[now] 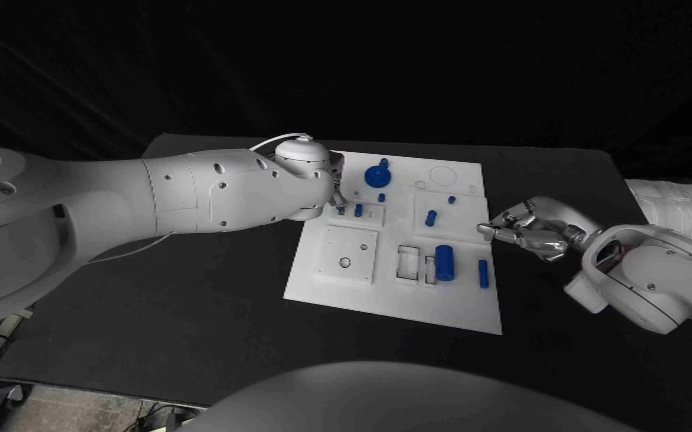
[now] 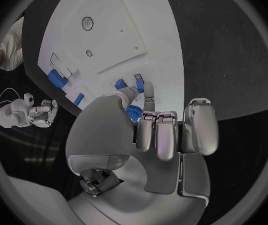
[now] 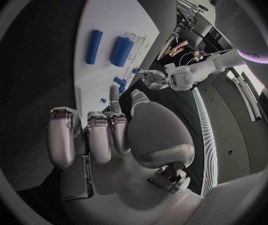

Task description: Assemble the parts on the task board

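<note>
The white task board (image 1: 325,287) lies mid-table. On it are a blue gear-like part (image 1: 378,174), small blue pegs (image 1: 358,210), a thick blue cylinder (image 1: 446,262) and a slim blue bar (image 1: 482,272). My left hand (image 1: 329,194) hangs over the board's far left part, close to the pegs. Its fingers (image 2: 165,135) are curled, with one stretched toward a peg (image 2: 138,82). A ribbed blue piece (image 2: 132,112) shows between thumb and fingers; whether it is held is unclear. My right hand (image 1: 531,230) hovers at the board's right edge, fingers (image 3: 99,135) curled with nothing in them.
The black table (image 1: 188,292) surrounds the board on all sides. A square raised plate (image 1: 346,252) with a round hole sits on the board's near left part, with open slots (image 1: 408,264) beside the thick cylinder. My bulky left forearm (image 1: 216,192) crosses the table's left side.
</note>
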